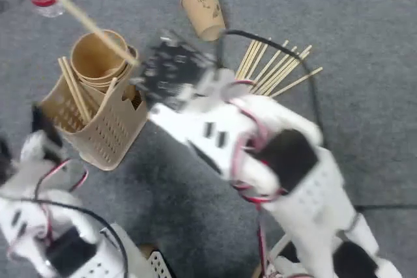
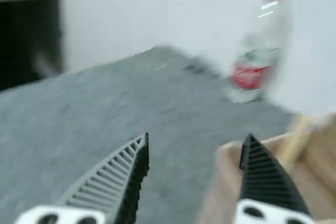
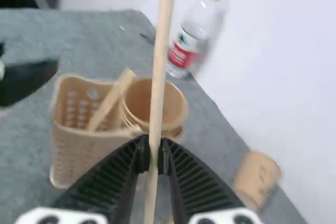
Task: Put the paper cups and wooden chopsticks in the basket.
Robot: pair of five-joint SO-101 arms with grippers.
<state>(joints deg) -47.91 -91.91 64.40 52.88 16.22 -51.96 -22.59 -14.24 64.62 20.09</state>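
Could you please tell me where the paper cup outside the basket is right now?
In the high view, the loose paper cup sits near the grey mat's far edge, right of the basket and just beyond the loose chopsticks.

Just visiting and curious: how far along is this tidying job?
Stacked cups and a few chopsticks already sit in the basket. The right fingers hold one chopstick over it. One cup and a pile of chopsticks are left on the table.
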